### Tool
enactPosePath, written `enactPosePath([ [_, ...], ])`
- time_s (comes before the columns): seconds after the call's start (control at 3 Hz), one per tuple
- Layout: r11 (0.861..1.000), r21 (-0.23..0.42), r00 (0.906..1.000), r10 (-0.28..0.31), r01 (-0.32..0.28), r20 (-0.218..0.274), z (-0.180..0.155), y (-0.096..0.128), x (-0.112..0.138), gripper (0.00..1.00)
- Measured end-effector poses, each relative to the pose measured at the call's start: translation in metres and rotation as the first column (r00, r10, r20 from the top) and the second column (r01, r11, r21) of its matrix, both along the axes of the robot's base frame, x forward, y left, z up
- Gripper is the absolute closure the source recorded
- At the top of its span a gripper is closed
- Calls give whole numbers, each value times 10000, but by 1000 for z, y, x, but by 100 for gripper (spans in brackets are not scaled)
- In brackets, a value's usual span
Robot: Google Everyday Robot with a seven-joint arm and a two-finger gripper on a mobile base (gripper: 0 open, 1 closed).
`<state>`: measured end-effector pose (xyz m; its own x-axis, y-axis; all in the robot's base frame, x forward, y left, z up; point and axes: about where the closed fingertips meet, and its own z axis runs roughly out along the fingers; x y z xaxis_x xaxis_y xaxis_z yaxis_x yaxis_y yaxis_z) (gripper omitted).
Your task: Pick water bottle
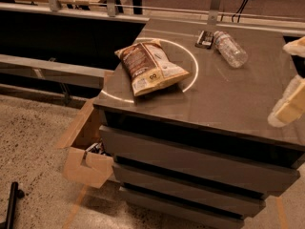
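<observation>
Cardboard comes first: an open box [87, 162] sits on the speckled floor at the near left, pushed against the left side of the desk [238, 104]. A dark bar [12, 205] lies on the floor in the near left corner. The desk shows stacked drawer fronts on its near face.

At the right edge, over the near right part of the desk top, hangs the pale pincer [287, 105], only partly in sight. It is wide open. It holds nothing that I can see and is well apart from the bottle.

Farther in, left of middle, a brown and white snack bag [150, 67] lies flat, overlapping a thin white ring [193, 63] marked on the top.

At the far right of the top the water bottle [230, 48] lies on its side, clear and ribbed. A small flat dark packet [205, 39] lies just to its left.
</observation>
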<state>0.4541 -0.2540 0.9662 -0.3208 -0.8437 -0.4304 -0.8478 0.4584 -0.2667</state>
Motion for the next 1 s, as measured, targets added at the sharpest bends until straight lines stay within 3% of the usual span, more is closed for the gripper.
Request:
enactPosePath([
  [0.33,9833,1527,9899,-1129,989,862,-11,-31,14,0],
  [0.67,9477,2781,9629,-2091,1565,1707,-18,-58,38,0],
  [1.0,9189,3543,9356,-2661,1735,2320,-21,-73,65,0],
])
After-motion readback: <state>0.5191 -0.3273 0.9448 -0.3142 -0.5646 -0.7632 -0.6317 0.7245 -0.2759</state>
